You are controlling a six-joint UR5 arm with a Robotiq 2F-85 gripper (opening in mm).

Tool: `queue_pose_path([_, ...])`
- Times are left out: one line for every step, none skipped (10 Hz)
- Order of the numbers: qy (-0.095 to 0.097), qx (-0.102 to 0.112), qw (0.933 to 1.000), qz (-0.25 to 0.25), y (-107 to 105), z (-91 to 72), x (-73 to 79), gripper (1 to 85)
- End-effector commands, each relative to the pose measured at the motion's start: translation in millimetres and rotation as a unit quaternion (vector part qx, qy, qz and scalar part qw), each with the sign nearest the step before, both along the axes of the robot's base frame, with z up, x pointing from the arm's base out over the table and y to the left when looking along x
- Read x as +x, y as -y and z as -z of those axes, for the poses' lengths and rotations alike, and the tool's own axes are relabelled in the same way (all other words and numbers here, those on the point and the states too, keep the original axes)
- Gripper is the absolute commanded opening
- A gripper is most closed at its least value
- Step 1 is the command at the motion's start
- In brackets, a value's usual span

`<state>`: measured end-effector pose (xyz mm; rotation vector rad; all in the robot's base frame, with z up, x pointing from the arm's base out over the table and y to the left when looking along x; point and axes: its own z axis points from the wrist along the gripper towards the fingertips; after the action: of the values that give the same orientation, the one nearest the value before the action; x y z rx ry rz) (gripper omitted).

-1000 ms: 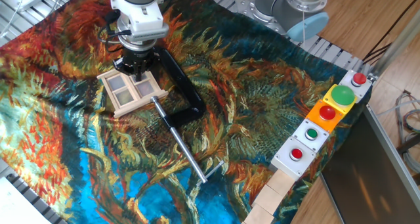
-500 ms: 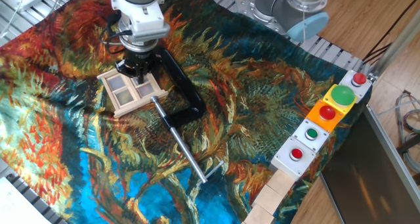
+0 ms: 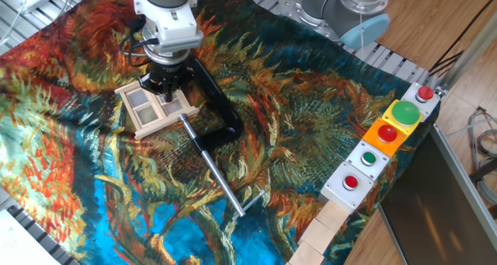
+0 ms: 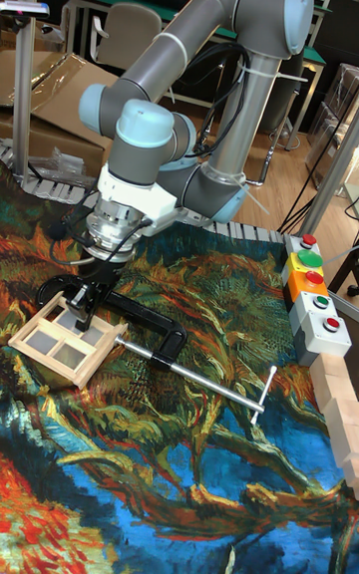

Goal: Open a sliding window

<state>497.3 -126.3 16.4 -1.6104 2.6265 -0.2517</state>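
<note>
end effector on sliding window

The sliding window lies on the cloth; the C-clamp sits just right of it.

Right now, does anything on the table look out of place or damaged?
Nothing looks damaged. The small wooden window lies flat on the patterned cloth, with the black clamp beside it. The gripper is down at the window's far edge.
</note>
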Motion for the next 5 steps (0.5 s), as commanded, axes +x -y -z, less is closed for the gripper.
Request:
queue_pose_path([-0.002,0.004,1.0000,0.003,0,-6.5,1.4,1.3])
queue_pose_path([-0.002,-0.003,1.0000,0.004,4,-7.1,1.4,1.3])
queue_pose_path([-0.002,-0.006,1.0000,0.003,8,-7.2,0.7,1.3])
queue_pose_path([-0.003,-0.006,1.0000,0.002,11,-6.9,-0.6,1.3])
queue_pose_path([-0.003,-0.006,1.0000,0.000,12,-6.5,-0.7,1.3])
